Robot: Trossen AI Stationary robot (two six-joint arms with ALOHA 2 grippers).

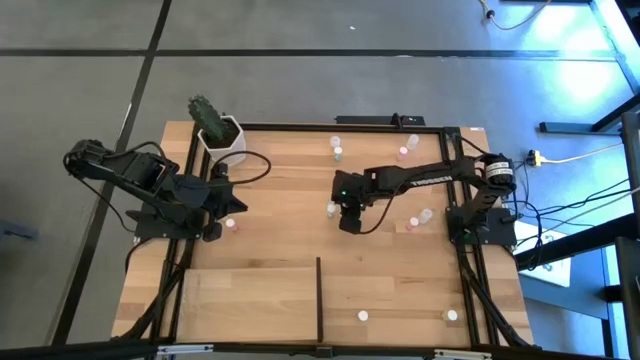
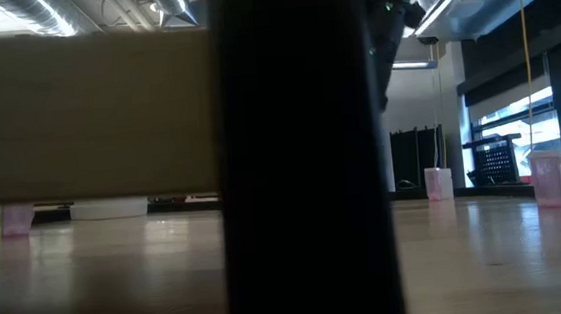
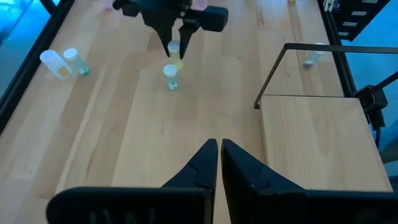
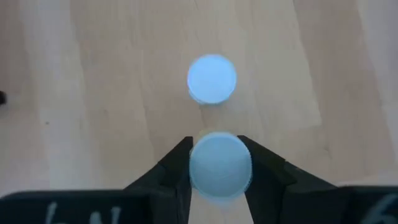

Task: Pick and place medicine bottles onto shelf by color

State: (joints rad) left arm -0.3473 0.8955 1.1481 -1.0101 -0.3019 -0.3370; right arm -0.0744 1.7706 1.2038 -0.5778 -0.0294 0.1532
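My right gripper (image 1: pixel 350 222) hangs over the middle of the table, shut on a small white-capped, yellowish medicine bottle (image 4: pixel 219 165). A second bottle (image 4: pixel 211 78), greenish at its base, stands upright on the table just beyond it. Other bottles stand or lie scattered: two at the far edge (image 1: pixel 337 148), two more (image 1: pixel 408 147), two near the right arm (image 1: pixel 420 219). The shelf (image 1: pixel 250 300), a pale wood panel with a black divider (image 1: pixel 319 295), lies at the near left. My left gripper (image 3: pixel 219 155) is shut and holds nothing, raised at the table's left, near a pink bottle (image 1: pixel 230 224). My right gripper pinches the bottle at its white cap (image 4: pixel 198 168), one finger (image 4: pixel 177 165) on each side. The fingers come from above, slanting steeply down. The bottle stays upright, cap up, and looks lifted a little off the table beside the standing bottle.
A white pot with a cactus (image 1: pixel 218 130) stands at the far left corner. Two bottles (image 1: pixel 363 316) (image 1: pixel 452 316) sit near the front edge, right of the divider. In the low view the divider (image 2: pixel 300 155) fills the middle, with pink bottles (image 2: pixel 17 220) (image 2: pixel 548 178) on either side.
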